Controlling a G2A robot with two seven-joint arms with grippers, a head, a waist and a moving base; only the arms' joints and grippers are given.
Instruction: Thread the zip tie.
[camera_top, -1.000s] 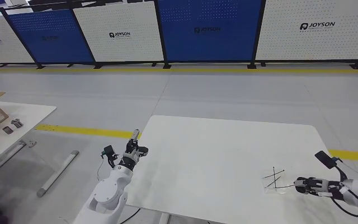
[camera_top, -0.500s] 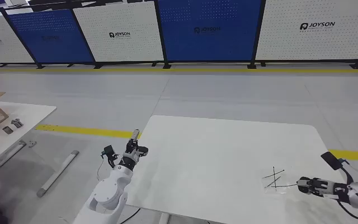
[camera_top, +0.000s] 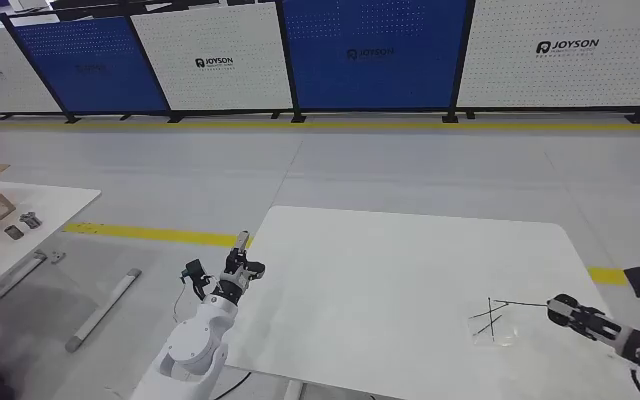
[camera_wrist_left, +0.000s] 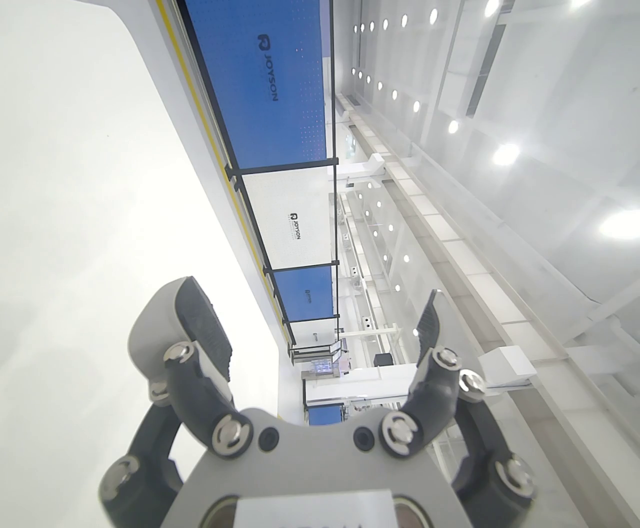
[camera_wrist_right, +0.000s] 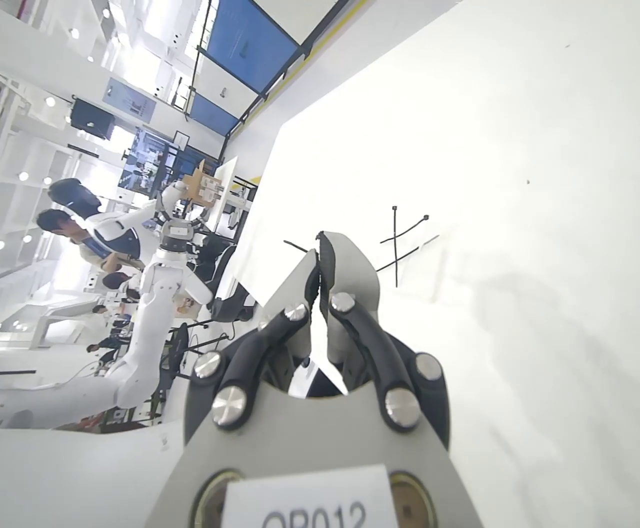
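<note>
Top view: white worktop (camera_top: 380, 280), one arm at each side. The R tool (camera_top: 553, 306) sits at the worktop's right edge, near the front corner, clamped on a thin black tie (camera_top: 520, 302). The tie runs out from the tips toward the middle of the worktop, its far end over the loose ties (camera_top: 489, 318). Those lie crossed on a clear sheet (camera_top: 508, 338), just beside the R tool. Can't tell from up here whether the held tie touches them.

Right wrist view: R tool (camera_wrist_right: 318, 250) pinched tight, pads together, w/ a short black bit of the tie (camera_wrist_right: 295, 246) poking out past the tips. Beyond it are the loose ties (camera_wrist_right: 396, 245): one straight, others slanting across it, small square heads at the far ends. The sheet (camera_wrist_right: 440, 270) lies flat under them on the worktop (camera_wrist_right: 525, 125).

The L tool (camera_top: 240, 243) is well apart from all that, at the worktop's left edge, pointing away from the robot. Left wrist view: L tool (camera_wrist_left: 316, 312) spread wide, worktop (camera_wrist_left: 75, 150) alongside it.
</note>
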